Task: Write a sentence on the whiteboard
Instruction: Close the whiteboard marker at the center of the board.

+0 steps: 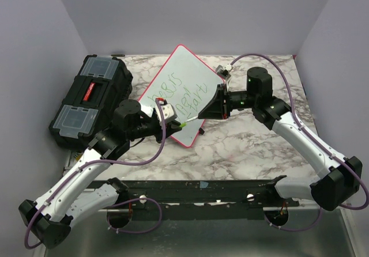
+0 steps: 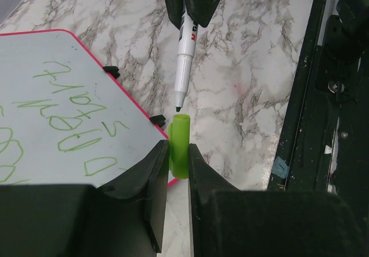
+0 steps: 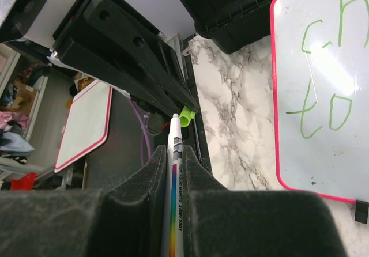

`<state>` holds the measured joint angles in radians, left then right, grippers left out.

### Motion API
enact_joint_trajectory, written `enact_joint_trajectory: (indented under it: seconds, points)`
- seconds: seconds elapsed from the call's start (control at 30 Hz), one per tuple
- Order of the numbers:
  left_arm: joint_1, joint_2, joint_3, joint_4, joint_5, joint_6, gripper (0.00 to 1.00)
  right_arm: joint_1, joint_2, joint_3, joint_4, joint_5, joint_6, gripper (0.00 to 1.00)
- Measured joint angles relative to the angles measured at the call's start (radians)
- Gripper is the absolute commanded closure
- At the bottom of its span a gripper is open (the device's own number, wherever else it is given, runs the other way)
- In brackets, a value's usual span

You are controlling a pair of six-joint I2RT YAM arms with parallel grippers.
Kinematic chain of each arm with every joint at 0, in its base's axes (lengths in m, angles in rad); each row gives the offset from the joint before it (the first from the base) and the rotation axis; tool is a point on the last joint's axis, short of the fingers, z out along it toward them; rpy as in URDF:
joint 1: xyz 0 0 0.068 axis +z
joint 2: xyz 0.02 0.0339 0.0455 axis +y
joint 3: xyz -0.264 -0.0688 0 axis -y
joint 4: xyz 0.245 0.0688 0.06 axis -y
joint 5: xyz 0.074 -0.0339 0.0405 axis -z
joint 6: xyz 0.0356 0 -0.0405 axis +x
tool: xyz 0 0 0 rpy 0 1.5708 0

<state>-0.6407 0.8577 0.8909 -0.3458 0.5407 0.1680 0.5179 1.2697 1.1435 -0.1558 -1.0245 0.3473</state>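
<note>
Green cap (image 2: 180,136) is pinched in my left hand (image 2: 179,151), mouth up-frame, so that the marker (image 2: 185,55) clamped in my right hand (image 3: 173,156) can seat in it, I judge. The marker's long axis runs down the frame, tip just short of the cap. Left of both, the whiteboard (image 2: 40,61) lies cornerwise on the bench (image 2: 242,84), carrying its sentence (image 2: 63,118).

Top camera looks down from behind; close wrist cameras both see the whiteboard (image 1: 180,75).

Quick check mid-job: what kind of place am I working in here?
Likely a lab test cell: marble-patterned tabletop boxed in by plain lilac walls, with a black toolbox beside the whiteboard.
</note>
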Motion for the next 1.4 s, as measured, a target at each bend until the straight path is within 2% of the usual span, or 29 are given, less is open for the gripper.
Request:
enact_joint_trajectory:
  seconds: [0.9,1.4]
  points:
    - [0.0,0.012,0.001,0.003,0.01,-0.002,1.0,0.001,0.021,0.001,-0.059,0.019,-0.047,0.99]
    - [0.004,0.052,0.016,-0.034,0.069,0.004,1.0,0.047,0.082,0.05,-0.18,0.037,-0.14,0.99]
